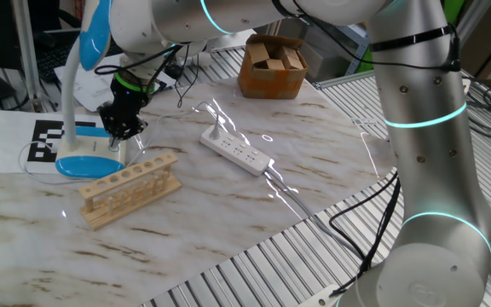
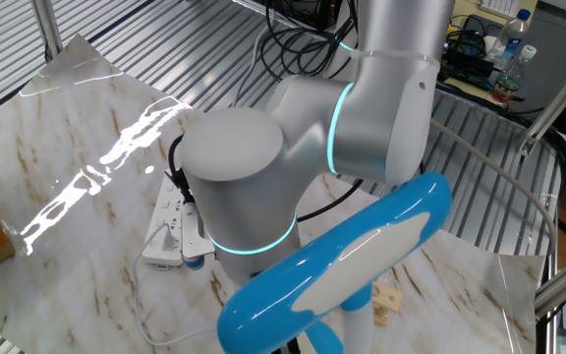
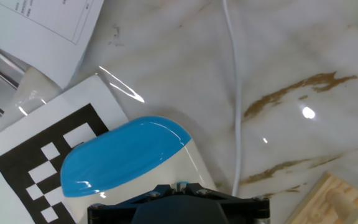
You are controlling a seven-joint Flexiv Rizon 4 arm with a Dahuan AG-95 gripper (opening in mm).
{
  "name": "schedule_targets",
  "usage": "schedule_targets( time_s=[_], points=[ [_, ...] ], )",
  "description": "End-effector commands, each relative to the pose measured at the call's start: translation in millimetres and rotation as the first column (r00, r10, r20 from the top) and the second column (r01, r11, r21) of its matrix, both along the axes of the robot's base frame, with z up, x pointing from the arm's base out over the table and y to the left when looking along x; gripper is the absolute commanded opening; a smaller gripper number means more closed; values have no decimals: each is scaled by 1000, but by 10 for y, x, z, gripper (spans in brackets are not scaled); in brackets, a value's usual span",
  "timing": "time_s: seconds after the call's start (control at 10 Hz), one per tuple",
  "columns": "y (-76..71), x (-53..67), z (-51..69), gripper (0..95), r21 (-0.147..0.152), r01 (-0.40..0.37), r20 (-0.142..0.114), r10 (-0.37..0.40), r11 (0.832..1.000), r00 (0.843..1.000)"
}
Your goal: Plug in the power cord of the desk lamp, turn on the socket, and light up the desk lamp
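Note:
The desk lamp stands at the left, with its blue-rimmed oval base (image 1: pixel 88 164) on the table and its blue-edged head (image 1: pixel 96 30) high above. The head fills the front of the other fixed view (image 2: pixel 342 265). My gripper (image 1: pixel 120 130) is right above the right end of the base, fingers pointing down and close together, holding nothing. In the hand view the base (image 3: pixel 129 155) lies just under the fingers (image 3: pixel 179 185). The thin power cord (image 3: pixel 235 93) runs across the marble. Its small plug (image 1: pixel 214 132) seems to stand in the end of the socket strip (image 1: pixel 235 151).
A wooden test-tube rack (image 1: pixel 130 188) lies in front of the lamp. A checkered marker sheet (image 1: pixel 45 141) lies under the lamp's left side. A cardboard box (image 1: pixel 271 66) stands at the back. The strip's thick cable runs off the table's right edge.

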State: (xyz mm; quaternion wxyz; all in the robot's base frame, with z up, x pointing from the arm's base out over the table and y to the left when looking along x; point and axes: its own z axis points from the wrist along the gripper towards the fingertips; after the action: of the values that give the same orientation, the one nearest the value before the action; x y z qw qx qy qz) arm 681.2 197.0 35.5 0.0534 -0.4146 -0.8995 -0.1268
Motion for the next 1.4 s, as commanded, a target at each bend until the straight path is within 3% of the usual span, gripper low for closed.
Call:
schedule_targets(
  time_s=[0.1,0.4,1.4],
  points=[
    [14,0,-10,0,0,-12,-11,12,1000,1000],
    [61,-58,48,0,-5,-11,-23,11,1000,1000],
    [46,-141,6,0,-22,-42,-30,41,999,999]
  ],
)
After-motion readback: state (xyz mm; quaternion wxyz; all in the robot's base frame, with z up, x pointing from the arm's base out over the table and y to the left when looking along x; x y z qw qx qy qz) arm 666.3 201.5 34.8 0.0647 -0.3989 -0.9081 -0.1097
